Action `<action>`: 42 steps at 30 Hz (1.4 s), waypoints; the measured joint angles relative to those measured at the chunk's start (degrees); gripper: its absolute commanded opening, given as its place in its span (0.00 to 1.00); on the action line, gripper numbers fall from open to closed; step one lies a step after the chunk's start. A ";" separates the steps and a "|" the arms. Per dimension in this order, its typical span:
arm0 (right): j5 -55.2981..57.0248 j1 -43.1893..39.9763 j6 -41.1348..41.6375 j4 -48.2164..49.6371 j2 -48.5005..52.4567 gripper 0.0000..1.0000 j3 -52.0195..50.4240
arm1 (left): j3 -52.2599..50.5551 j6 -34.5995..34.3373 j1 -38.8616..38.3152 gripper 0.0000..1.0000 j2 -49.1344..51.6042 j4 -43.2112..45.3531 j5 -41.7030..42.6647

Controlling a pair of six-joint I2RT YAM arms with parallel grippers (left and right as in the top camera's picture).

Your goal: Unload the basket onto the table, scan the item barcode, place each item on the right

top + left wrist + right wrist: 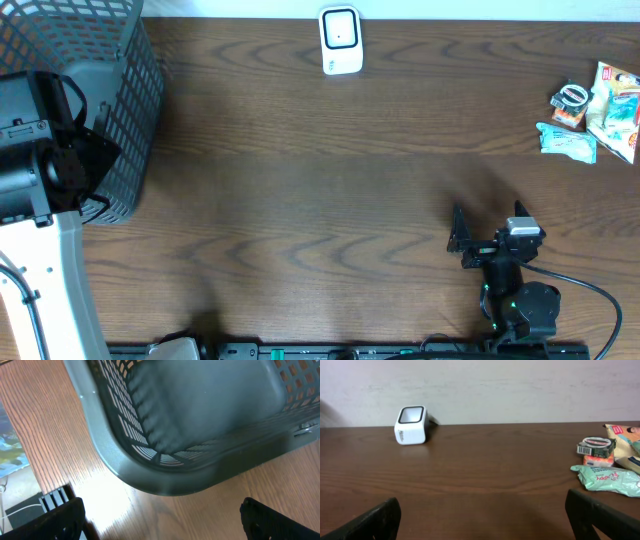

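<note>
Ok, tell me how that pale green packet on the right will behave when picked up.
The green packet looks crinkled and soft, so it will probably sag and squash rather than stay stiff. Its smooth film wrap may be slippery. It lies flat on the table, so rolling seems unlikely.

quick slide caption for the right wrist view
Open right gripper faces a white scanner and packaged items on the wooden table

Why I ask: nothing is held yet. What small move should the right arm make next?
Probably swing the right fingers rightward and forward toward the green packet, which looks like the nearest item. They stand open and empty, the packet lies off to their right, and the white scanner at the far edge of the table has nothing to read until something is picked up.
</note>
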 measured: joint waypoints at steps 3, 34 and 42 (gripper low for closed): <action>0.00 0.00 -0.42 -0.02 0.00 0.99 0.00 | 0.00 0.00 0.00 0.98 0.00 0.00 0.00; 0.00 0.00 -1.51 0.02 0.00 0.99 0.00 | 0.00 0.00 0.00 0.98 0.00 0.00 0.00; 0.00 0.00 -1.51 0.02 0.00 0.99 0.00 | 0.00 0.00 0.00 0.98 0.00 0.00 0.00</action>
